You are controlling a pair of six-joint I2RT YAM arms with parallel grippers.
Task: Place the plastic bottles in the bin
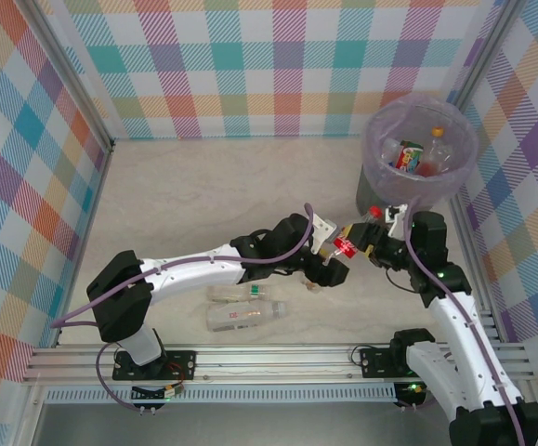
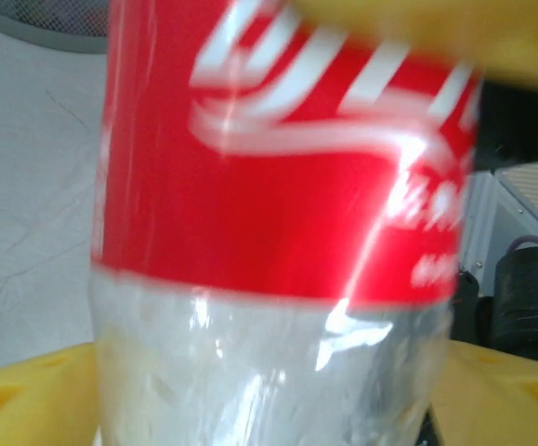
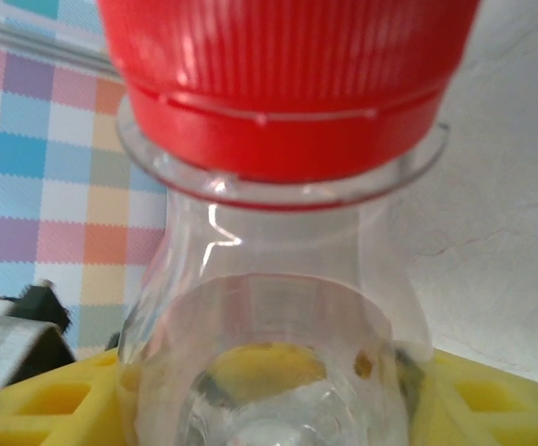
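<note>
A clear plastic bottle [image 1: 347,246] with a red label [image 2: 287,186] and red cap [image 3: 287,84] hangs between both grippers in front of the bin [image 1: 371,139]. My right gripper [image 1: 365,238] is closing on its clear shoulder [image 3: 269,307], with yellow fingers [image 3: 45,400] on both sides. My left gripper [image 1: 334,265] is open, and its yellow fingers [image 2: 27,395] stand on either side of the bottle's lower body [image 2: 269,372]. Two more clear bottles [image 1: 243,316] [image 1: 236,294] lie on the table near the left arm. Several bottles [image 1: 410,156] lie inside the bin.
The bin stands at the back right corner, close to the checked right wall [image 1: 519,139]. The hanging bottle's clear bottom end shows past the left gripper. The metal rail [image 1: 269,358] runs along the near edge.
</note>
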